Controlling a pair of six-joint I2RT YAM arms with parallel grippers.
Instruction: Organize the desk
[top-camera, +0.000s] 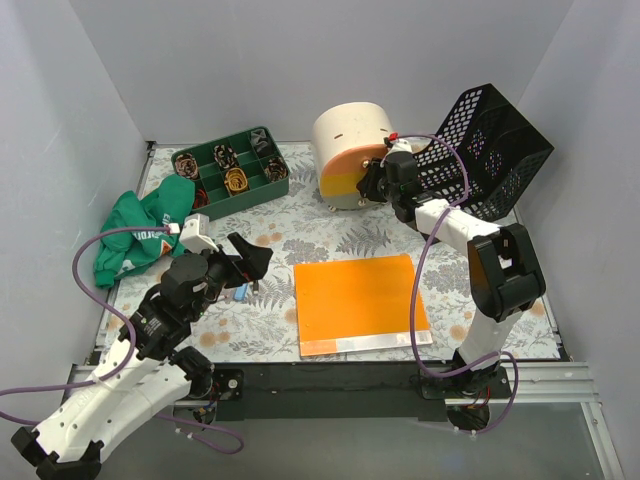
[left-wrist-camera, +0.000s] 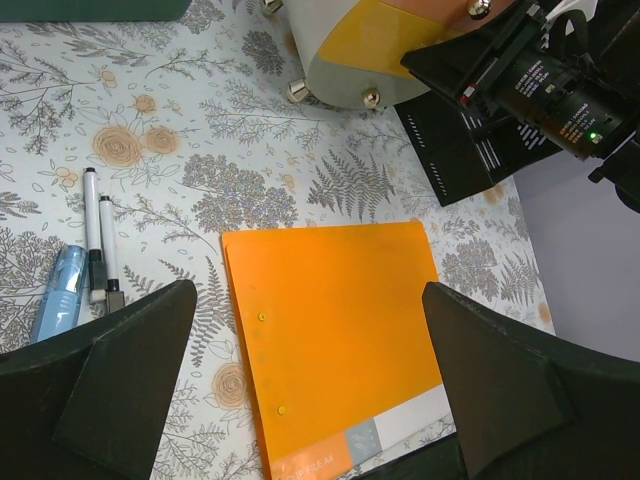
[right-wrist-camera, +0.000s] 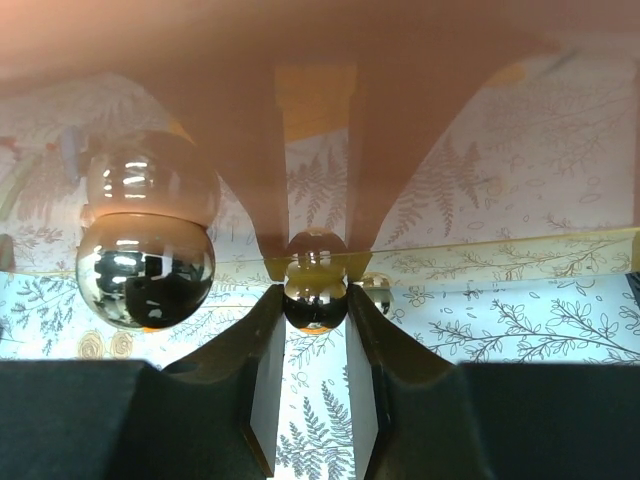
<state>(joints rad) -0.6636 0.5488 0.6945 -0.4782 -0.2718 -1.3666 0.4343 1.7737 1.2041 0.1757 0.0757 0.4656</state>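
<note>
The desk (top-camera: 350, 232) is a fern-and-flower printed tabletop. A cream drum with an orange drawer front stands upright on chrome ball feet at the back centre, its chrome knob facing my right arm. My right gripper (top-camera: 376, 180) is at that drawer front. In the right wrist view it (right-wrist-camera: 313, 297) is shut on the small chrome knob. My left gripper (top-camera: 250, 264) hovers open and empty above the desk's left middle. In the left wrist view its open fingers (left-wrist-camera: 130, 370) frame the orange folder (left-wrist-camera: 335, 330).
The orange folder (top-camera: 358, 300) lies flat at the front centre. A green divided tray (top-camera: 270, 188) of small items sits at the back left and a green cloth (top-camera: 140, 235) at the left edge. A black mesh basket (top-camera: 495, 140) leans at the back right. Two pens (left-wrist-camera: 95, 245) and a blue item (left-wrist-camera: 60, 292) lie left of the folder.
</note>
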